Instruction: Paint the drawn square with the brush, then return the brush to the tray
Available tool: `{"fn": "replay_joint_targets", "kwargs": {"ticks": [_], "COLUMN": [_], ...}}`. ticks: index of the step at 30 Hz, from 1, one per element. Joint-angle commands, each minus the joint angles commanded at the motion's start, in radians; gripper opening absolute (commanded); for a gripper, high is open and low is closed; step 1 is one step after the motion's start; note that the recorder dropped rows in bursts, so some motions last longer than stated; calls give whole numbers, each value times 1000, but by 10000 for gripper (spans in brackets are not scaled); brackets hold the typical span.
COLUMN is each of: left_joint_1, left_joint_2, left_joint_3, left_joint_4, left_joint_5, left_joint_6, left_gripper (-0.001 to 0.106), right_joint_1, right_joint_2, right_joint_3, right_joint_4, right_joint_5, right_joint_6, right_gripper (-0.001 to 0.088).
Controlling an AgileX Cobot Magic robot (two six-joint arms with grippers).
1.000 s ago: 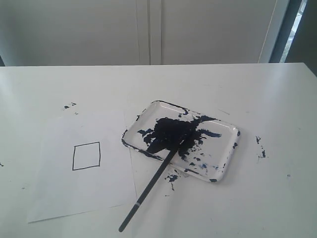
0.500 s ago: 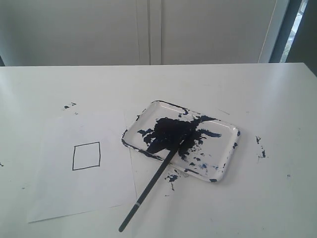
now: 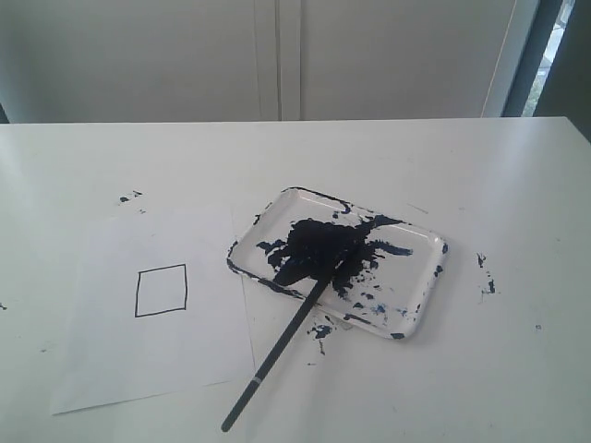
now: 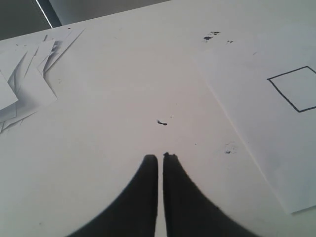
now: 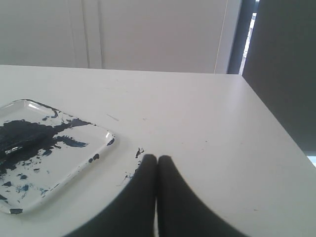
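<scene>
The exterior view alone is showing the whole brush (image 3: 277, 349), tip in the tray (image 3: 411, 268); wrist views are showing left gripper (image 4: 160, 157) and right gripper (image 5: 157, 157) clenched, empty.

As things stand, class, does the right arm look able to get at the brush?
Probably yes. The brush lies tip in the tray, handle jutting over the rim, nothing covering it. The right gripper sits near the tray but shut, so must open first.
</scene>
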Motion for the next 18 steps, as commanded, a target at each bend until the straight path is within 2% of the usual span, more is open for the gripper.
{"fn": "replay_joint_targets", "kwargs": {"ticks": [3, 8, 18], "left_joint_1": [0, 0, 0], "left_joint_2": [0, 0, 0], "left_joint_3": [0, 0, 0], "left_joint_4": [0, 0, 0], "left_joint_5": [-9, -70, -77], "left_joint_6": [-12, -138, -138], "left_gripper": [114, 114, 114], "right_joint_1": [0, 0, 0], "right_joint_2": [0, 0, 0], "right_joint_3": [0, 0, 0], "right_joint_4": [0, 0, 0], "right_joint_5": [-6, -46, -46], "right_joint_6": [9, 74, 74], "right_gripper": [0, 0, 0]}}
